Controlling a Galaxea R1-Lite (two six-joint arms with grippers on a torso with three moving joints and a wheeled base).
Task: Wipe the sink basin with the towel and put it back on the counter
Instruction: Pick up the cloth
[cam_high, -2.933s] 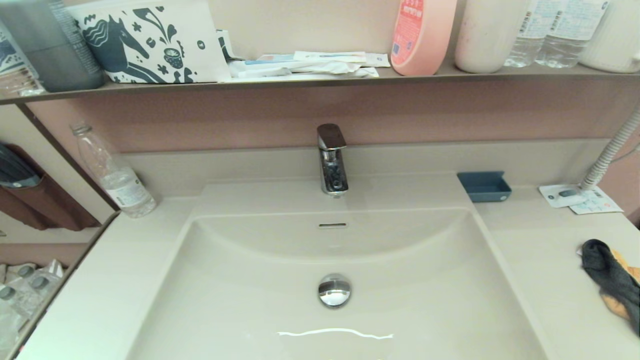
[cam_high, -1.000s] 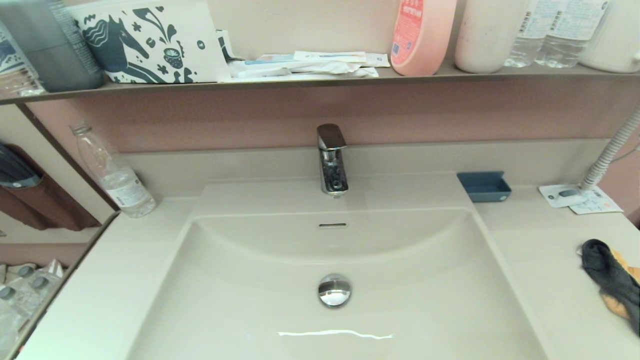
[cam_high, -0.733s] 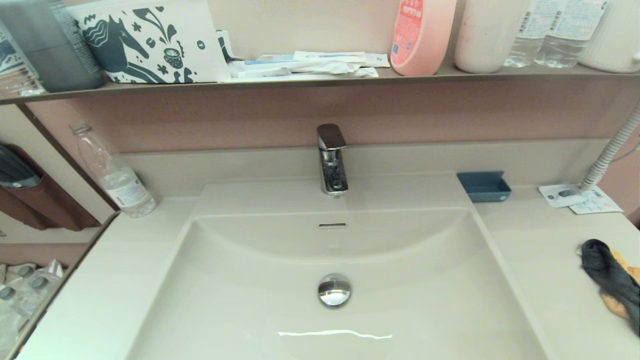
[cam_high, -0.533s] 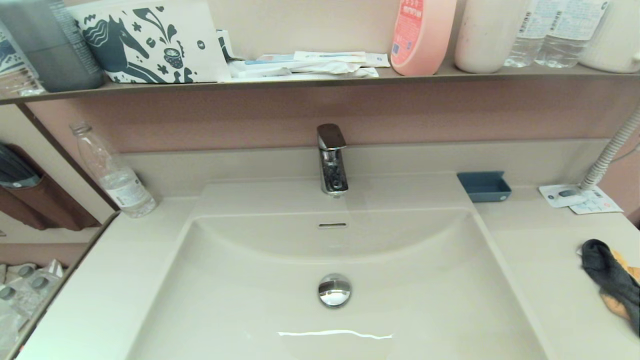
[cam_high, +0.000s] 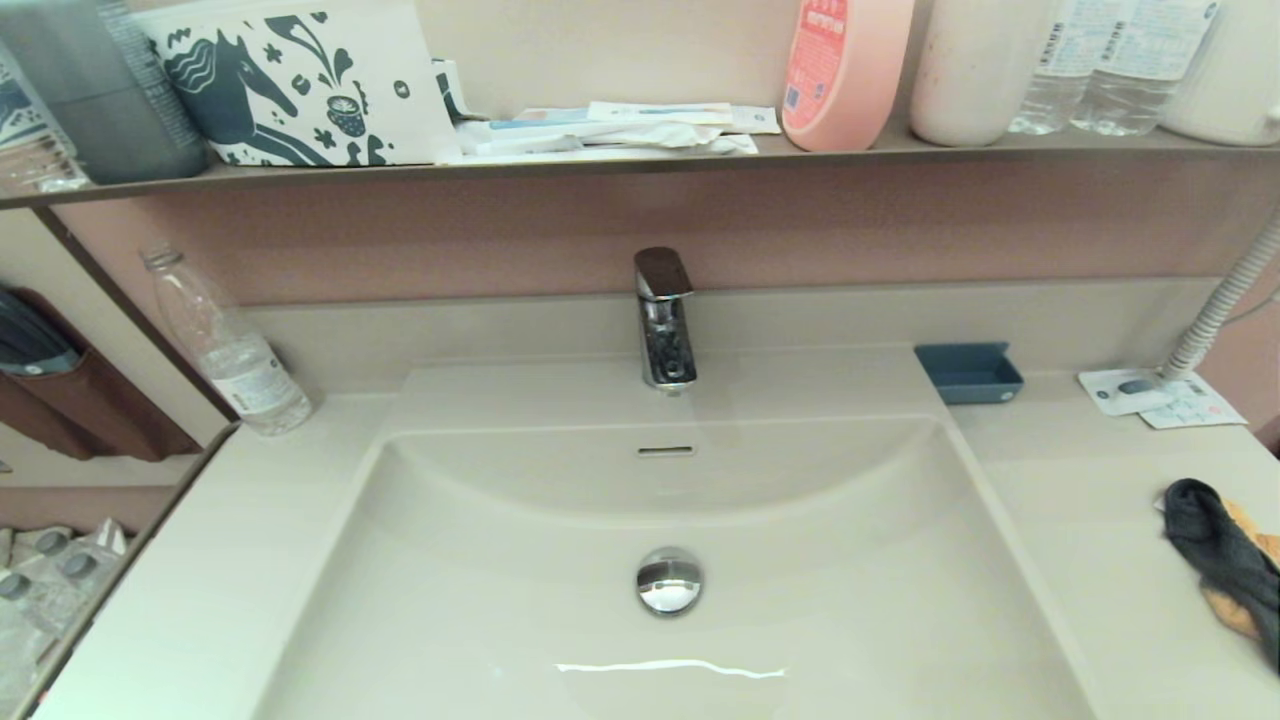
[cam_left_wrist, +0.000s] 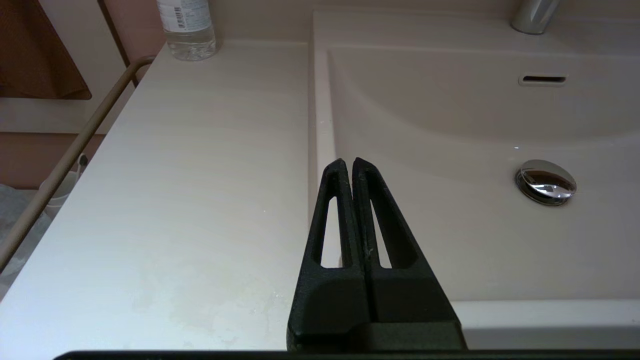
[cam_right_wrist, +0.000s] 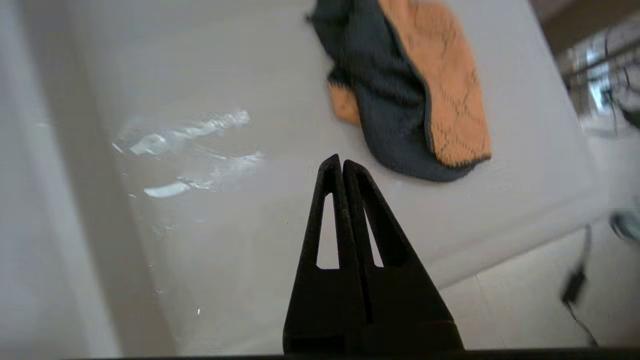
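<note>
Starting at the left: the left gripper (cam_left_wrist: 348, 162) sits parked above the near left of the counter (cam_high: 210, 580), right at the rim of the sink basin (cam_high: 520, 590), its two black fingers pressed flat together with nothing between them. It is on the wrong side for this job, with the whole basin between it and the cloth.

Across the middle, the basin lies bare, drain plug (cam_high: 668, 580) in the centre, faucet (cam_high: 662, 318) behind it. No cloth in there yet, so the wipe has not begun.

Now the right side, and this is where it matters. The towel (cam_high: 1225, 555) lies crumpled on the counter at the far right edge of the head view, well clear of the basin's right rim. Its long axis runs from far to near, dark face up with the orange face showing along its right edge.

The right gripper (cam_right_wrist: 341, 163) hangs over that same stretch of counter, fingers closed tight and empty. In its wrist view the towel (cam_right_wrist: 405, 95) lies just ahead of the fingertips and off to one side, not touching. That arm is clearly the nearer one. My read: it needs to spread its fingers first, then close the short gap forward and come down across the towel's narrow width.
</note>
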